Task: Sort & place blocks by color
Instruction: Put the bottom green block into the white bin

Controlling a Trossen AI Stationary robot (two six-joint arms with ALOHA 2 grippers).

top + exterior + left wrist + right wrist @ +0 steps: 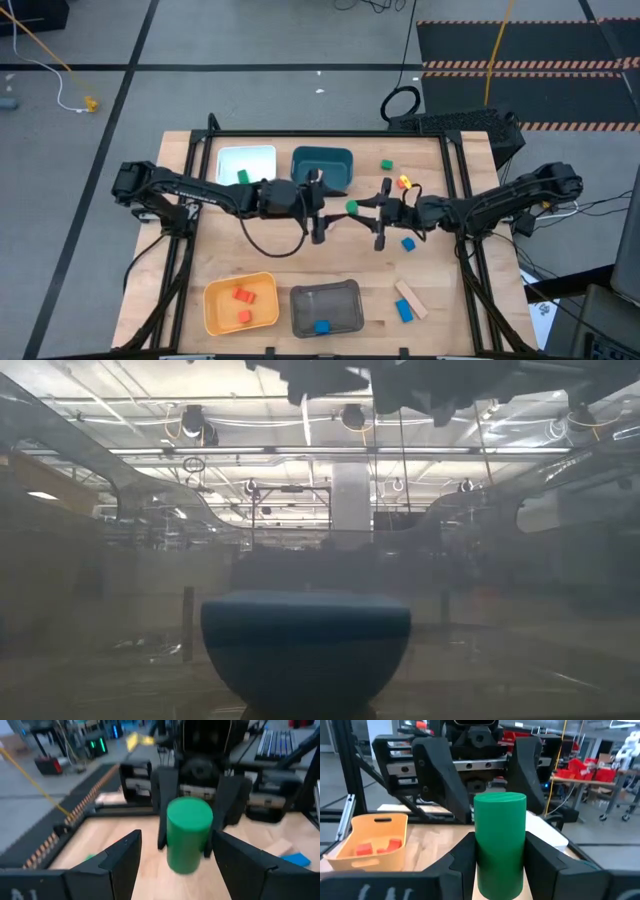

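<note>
Right wrist view shows it best: the green cylinder block [500, 840] is pinched upright between the right gripper [500, 862] fingers, which are closed tight on its lower half, up in the air over the middle of the table. Directly facing it, the left gripper [172, 862] has its jaws spread wide with the cylinder sitting in the gap between them, not touching either finger as far as you can see. So it looks to me like a handoff mid-air. Your risk is timing: if the right one lets go before the left has squeezed, the block drops and being round it'll roll off who knows where. Also the left fingers look set to grab low, near where the right ones already are, so you could clash fingers or tip it. Just behind the grippers is the teal bin [322, 165], and beside that the white bin [247, 158] already has a green block [243, 176].
</note>
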